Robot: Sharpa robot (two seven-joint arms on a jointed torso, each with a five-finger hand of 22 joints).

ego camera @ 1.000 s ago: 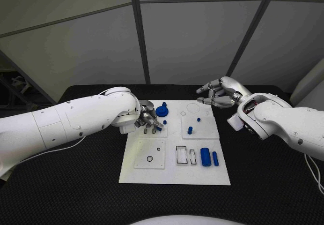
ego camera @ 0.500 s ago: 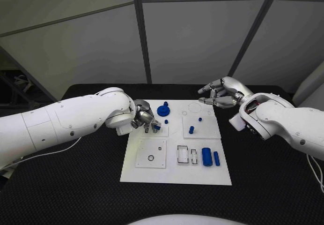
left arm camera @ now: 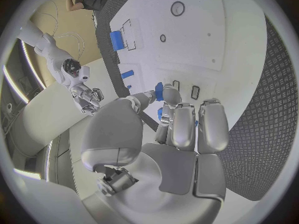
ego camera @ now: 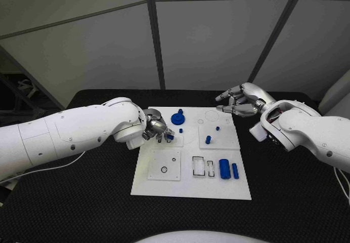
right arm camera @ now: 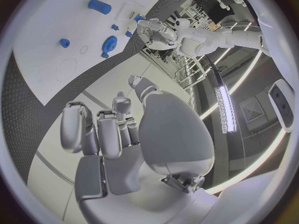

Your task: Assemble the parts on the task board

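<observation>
**Left hand pinches a small blue part over the board**

The white task board (ego camera: 191, 172) lies in the middle of the black table (ego camera: 292, 202). The left hand (ego camera: 158, 128) is over the board's left side, near the far end. Its fingers (left arm camera: 185, 127) are curled close together, and the tips pinch a small blue part (left arm camera: 159, 91). Below it the board has two little dark slots (left arm camera: 186, 88).

Just beside that hand, a round blue gear (ego camera: 177, 119) sits on the board. Two small blue pegs (ego camera: 209, 138) stand on the right side of the board. A fat blue cylinder (ego camera: 224, 167) and a thin blue bar (ego camera: 234, 169) lie side by side near the board's front right corner.

The right hand (ego camera: 241, 101) is up above the far right corner of the board. Its fingers (right arm camera: 99, 129) are bent in a loose curl and hold nothing. It touches no part.
</observation>
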